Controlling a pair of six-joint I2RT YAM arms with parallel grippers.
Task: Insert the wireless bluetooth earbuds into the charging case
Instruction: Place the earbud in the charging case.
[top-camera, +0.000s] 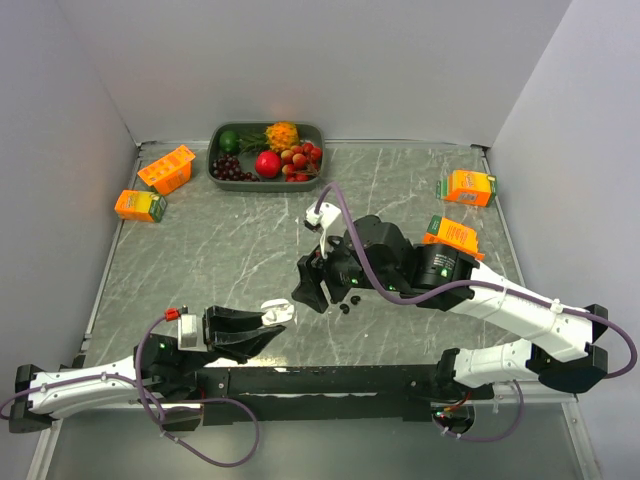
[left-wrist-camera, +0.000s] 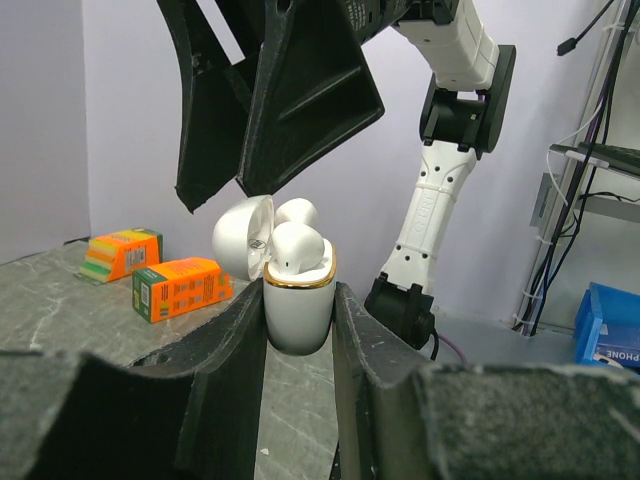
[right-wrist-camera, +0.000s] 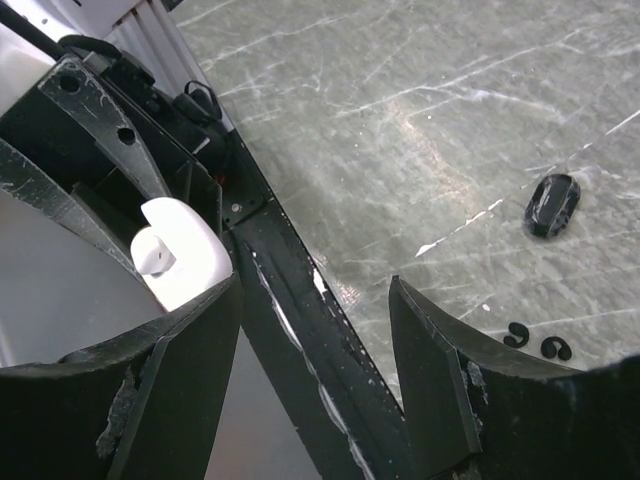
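Note:
My left gripper (left-wrist-camera: 298, 300) is shut on the white charging case (left-wrist-camera: 297, 318), gold-rimmed, held upright with its lid open. Two white earbuds (left-wrist-camera: 297, 246) sit in its top. In the top view the case (top-camera: 274, 311) is near the front table edge in the left gripper (top-camera: 268, 320). The right gripper (top-camera: 310, 292) hangs open just above and beyond the case, nothing between its fingers (right-wrist-camera: 200, 340). Its own view shows the right gripper (right-wrist-camera: 315, 300) over the table edge, the case (right-wrist-camera: 190, 255) at left, and a black charging case lying on the table at right.
A green tray (top-camera: 214, 160) of fruit stands at the back. Two orange cartons (top-camera: 155, 185) lie back left and two orange cartons (top-camera: 460, 210) at the right. Small black earbuds lie near the black charging case. The right arm's cable (top-camera: 345, 225) loops over the middle.

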